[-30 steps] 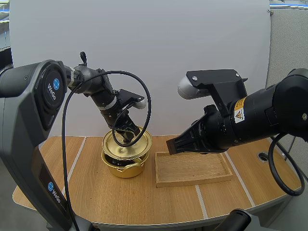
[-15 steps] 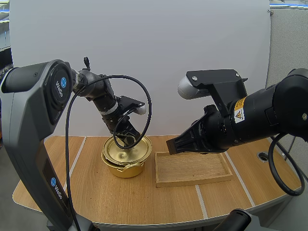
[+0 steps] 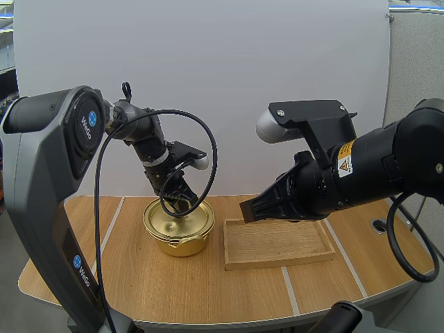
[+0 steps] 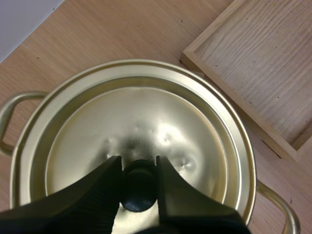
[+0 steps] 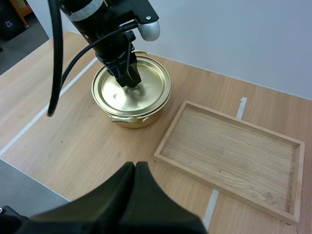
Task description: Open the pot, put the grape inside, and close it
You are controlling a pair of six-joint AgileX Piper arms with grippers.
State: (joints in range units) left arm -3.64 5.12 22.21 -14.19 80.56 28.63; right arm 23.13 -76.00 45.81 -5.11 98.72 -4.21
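A gold pot (image 3: 179, 243) stands on the table's left half with its gold lid (image 3: 165, 219) sitting flat on the rim. My left gripper (image 3: 177, 200) reaches down onto the lid's centre. In the left wrist view its two fingers pinch the lid's black knob (image 4: 139, 190) from both sides, over the lid (image 4: 146, 122). My right gripper (image 3: 247, 210) hovers above the left end of the wooden tray (image 3: 277, 263). Its fingers lie together as one dark wedge (image 5: 135, 168) with nothing between them, well short of the pot (image 5: 127, 116).
The wooden tray (image 5: 229, 151) lies just right of the pot, shallow and with nothing in it. Bare table spreads in front of the pot and tray up to the curved front edge.
The left gripper has lowered the lid from a raised, tilted pose onto the pot, where it now sits flat. The right arm has stayed still.
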